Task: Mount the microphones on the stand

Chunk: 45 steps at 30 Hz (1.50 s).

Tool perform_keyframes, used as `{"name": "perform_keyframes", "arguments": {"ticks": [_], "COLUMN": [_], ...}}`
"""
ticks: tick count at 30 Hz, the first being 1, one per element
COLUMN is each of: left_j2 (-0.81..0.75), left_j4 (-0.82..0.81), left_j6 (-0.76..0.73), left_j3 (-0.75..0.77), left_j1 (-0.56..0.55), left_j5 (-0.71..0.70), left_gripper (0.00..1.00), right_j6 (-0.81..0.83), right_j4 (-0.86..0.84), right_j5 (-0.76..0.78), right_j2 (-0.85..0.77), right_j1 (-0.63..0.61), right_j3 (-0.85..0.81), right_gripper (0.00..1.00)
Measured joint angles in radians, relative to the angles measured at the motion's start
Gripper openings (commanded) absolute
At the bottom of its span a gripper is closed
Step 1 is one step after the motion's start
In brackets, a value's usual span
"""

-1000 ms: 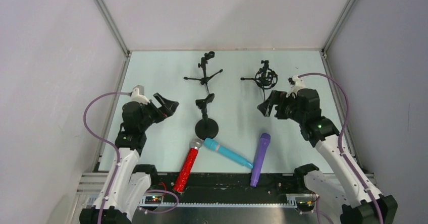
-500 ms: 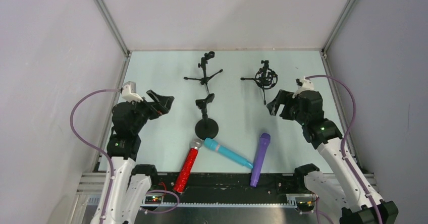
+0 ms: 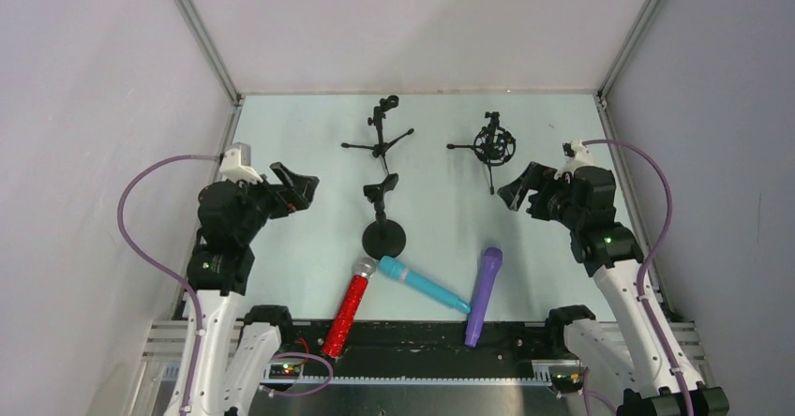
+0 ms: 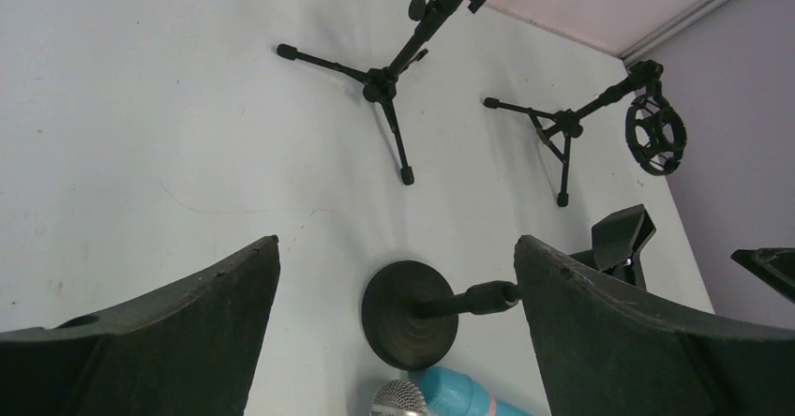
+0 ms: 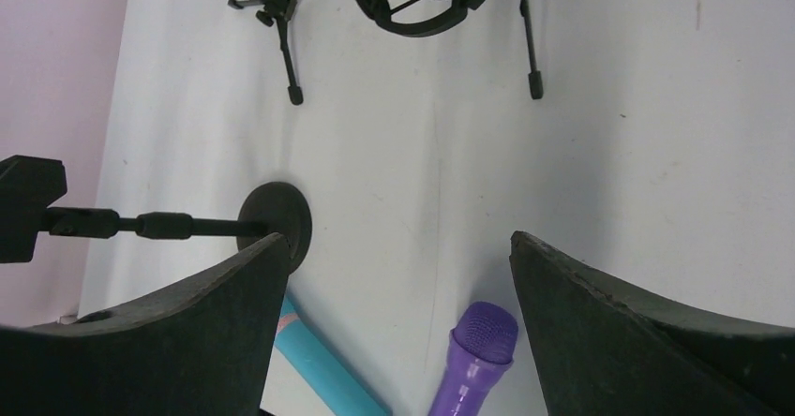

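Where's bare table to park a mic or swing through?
Bare: between the round-base stand and right gripper; also left of that stand, beside the left gripper. Crowded: near edge, red microphone, teal microphone, purple microphone; far side, tripod stand and shock-mount stand.

A tripod (image 3: 379,142) and a ring-holder tripod (image 3: 492,144) stand along the far edge of the desk (image 3: 300,126), a round-base stand (image 3: 383,238) mid-desk, microphones (image 3: 427,288) at the near edge; side edges leave passage.

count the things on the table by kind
mics: 3 (red mic, teal mic, purple mic)
stands: 3 (round-base stand, tripod stand, shock-mount stand)
total: 6
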<state>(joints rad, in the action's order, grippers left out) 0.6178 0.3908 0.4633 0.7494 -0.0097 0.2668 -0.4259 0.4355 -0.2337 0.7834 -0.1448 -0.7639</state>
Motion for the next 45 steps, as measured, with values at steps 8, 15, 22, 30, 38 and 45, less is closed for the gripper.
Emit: {"name": "perform_keyframes", "arguments": {"ticks": [8, 15, 22, 30, 38, 45], "left_j2": [0.043, 0.055, 0.041, 0.030, 0.016, 0.016], "left_j4": [0.095, 0.146, 0.150, 0.151, 0.152, 0.152], "left_j6": [-0.091, -0.117, -0.113, -0.098, -0.097, -0.097], "left_j3": [0.035, 0.035, 0.034, 0.019, 0.016, 0.016], "left_j1": [0.000, 0.000, 0.000, 0.000, 0.000, 0.000], "left_j5": [-0.028, -0.063, -0.090, -0.111, -0.134, -0.134], "left_gripper": [0.98, 0.98, 0.98, 0.98, 0.98, 0.98], "right_j6": [-0.002, 0.007, 0.030, 0.039, 0.037, 0.011], "right_j4": [-0.010, -0.018, 0.000, 0.007, 0.000, -0.006], "right_j5": [-0.037, -0.006, 0.064, 0.077, 0.086, 0.069], "right_j2": [0.045, 0.069, 0.084, 0.097, 0.093, 0.035], "right_j1": [-0.051, -0.195, -0.314, -0.346, -0.351, -0.351], "right_j3": [0.000, 0.000, 0.000, 0.000, 0.000, 0.000], "right_gripper": [0.98, 1.00, 1.00, 0.99, 0.99, 0.99]}}
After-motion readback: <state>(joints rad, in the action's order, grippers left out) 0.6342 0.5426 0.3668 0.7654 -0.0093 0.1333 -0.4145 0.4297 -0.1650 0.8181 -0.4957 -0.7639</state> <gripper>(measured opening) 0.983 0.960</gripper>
